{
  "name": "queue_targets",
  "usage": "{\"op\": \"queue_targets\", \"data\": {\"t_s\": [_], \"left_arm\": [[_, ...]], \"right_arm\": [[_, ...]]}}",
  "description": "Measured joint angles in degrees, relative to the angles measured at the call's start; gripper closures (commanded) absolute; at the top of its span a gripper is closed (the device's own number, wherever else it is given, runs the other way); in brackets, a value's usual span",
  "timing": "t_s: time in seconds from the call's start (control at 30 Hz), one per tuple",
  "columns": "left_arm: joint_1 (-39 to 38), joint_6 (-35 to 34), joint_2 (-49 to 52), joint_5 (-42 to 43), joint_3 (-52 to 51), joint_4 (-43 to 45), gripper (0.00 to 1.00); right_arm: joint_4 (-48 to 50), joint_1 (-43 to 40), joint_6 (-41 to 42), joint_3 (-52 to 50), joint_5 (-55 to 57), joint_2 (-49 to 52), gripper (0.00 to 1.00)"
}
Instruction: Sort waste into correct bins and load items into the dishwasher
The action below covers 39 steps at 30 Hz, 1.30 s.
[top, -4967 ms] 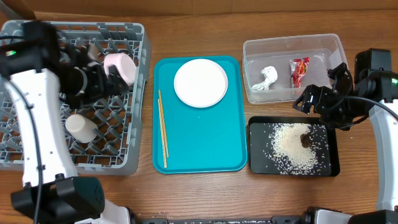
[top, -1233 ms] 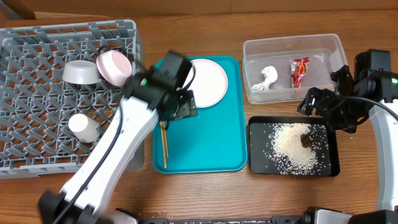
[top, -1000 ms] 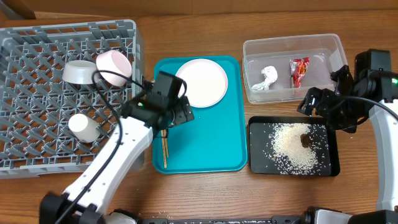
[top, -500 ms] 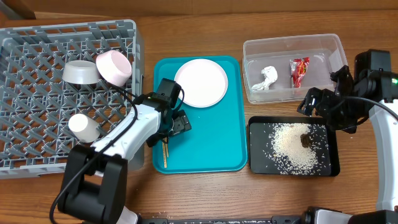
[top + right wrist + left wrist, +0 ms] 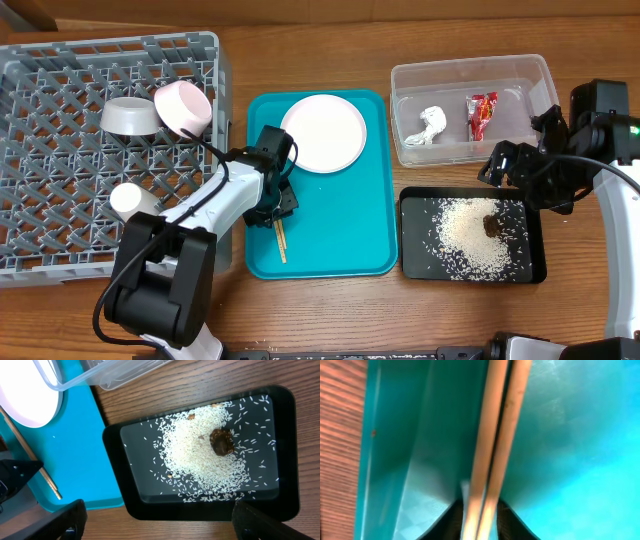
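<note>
The left gripper (image 5: 481,522) is down on the teal serving tray (image 5: 340,220), its dark fingertips (image 5: 446,527) drawn in to a narrow gap and still closing around the pair of wooden chopsticks (image 5: 495,435). The sticks lie side by side, touching each other, close to the tray's left rim. The white plate (image 5: 322,133) sits at the tray's far end. The right gripper (image 5: 160,527) hangs with its fingers spread wide, grasping nothing, over the black tray (image 5: 292,450) of rice grains (image 5: 195,455) and brown lump (image 5: 222,441)

No lettering is legible, even on the red foil wrapper (image 5: 481,112).
</note>
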Motion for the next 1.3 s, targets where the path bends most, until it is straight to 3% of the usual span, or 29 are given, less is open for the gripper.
{"op": "queue_targets", "data": {"t_s": [0.23,0.67,0.9,1.27,1.3], "left_arm": [[0.0,1.7,0.96,1.09,1.77,0.24,0.96],[0.0,4.37,1.9,0.94,9.84,-8.17,0.96],[0.04,4.92,-4.04,-0.9,10.6,-11.41,0.96],[7.21,19.63,-17.35,-1.07,11.13,-13.35,0.91],[7.63,20.06,-17.49,-0.85,11.15,-13.49,0.85]], "right_arm": [[-0.13,0.0,-0.04,0.0,0.0,0.0,0.05],[-0.55,0.0,-0.02,0.0,-0.02,0.0,0.05],[-0.57,0.0,-0.02,0.0,0.0,0.0,0.05],[-0.57,0.0,-0.04,0.0,0.0,0.0,0.05],[-0.55,0.0,-0.02,0.0,-0.02,0.0,0.05]]}}
